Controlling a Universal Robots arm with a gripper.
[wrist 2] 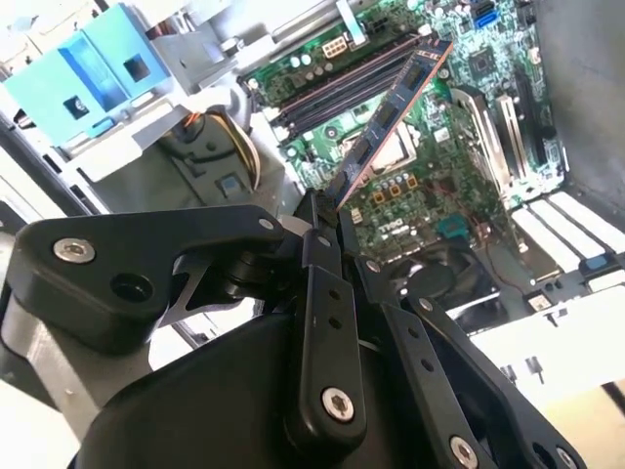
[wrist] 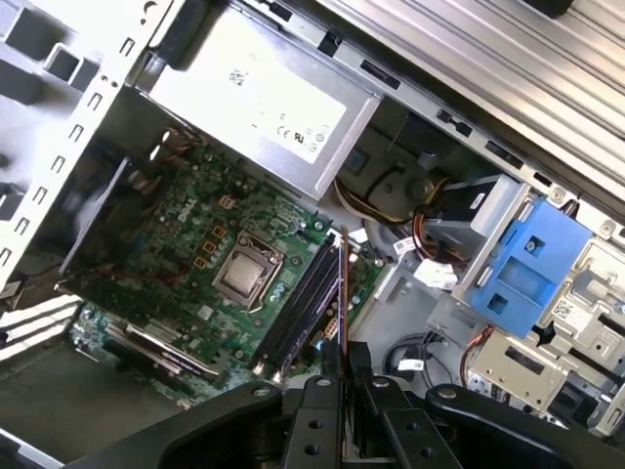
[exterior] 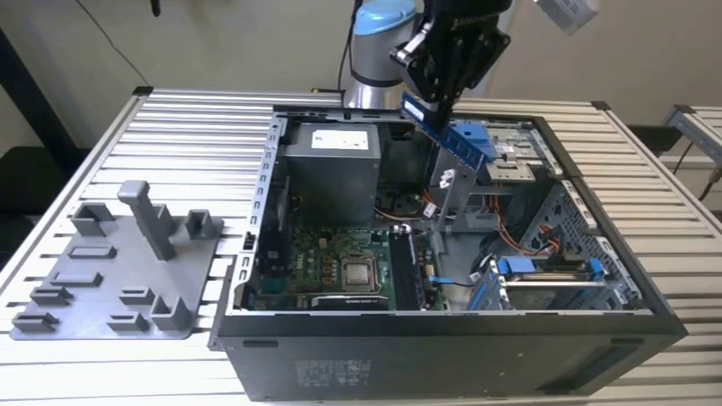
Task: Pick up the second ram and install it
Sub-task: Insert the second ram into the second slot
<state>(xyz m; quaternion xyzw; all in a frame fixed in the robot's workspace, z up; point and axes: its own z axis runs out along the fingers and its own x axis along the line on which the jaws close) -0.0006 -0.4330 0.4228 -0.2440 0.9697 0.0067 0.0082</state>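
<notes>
Grasping the second ram (exterior: 462, 139) near its middle with the end effector (exterior: 435, 103), clenched tight on the board. Holding it tilted in the air, high over the open computer case (exterior: 451, 355) and well apart from the motherboard (exterior: 338, 262) on the case floor. In the first wrist view, running roughly along the line of the dark memory slots (wrist: 308, 298) but hanging clear above them (hard to tell whether any slot is already filled). Judging from that: pick-up done, stick brought over the case, seating in a slot not yet done. Farther out, on the worktop (exterior: 169, 152) at the exterior view's left, just beside the case, a grey fixture tray (exterior: 113, 279) with upright posts.
</notes>
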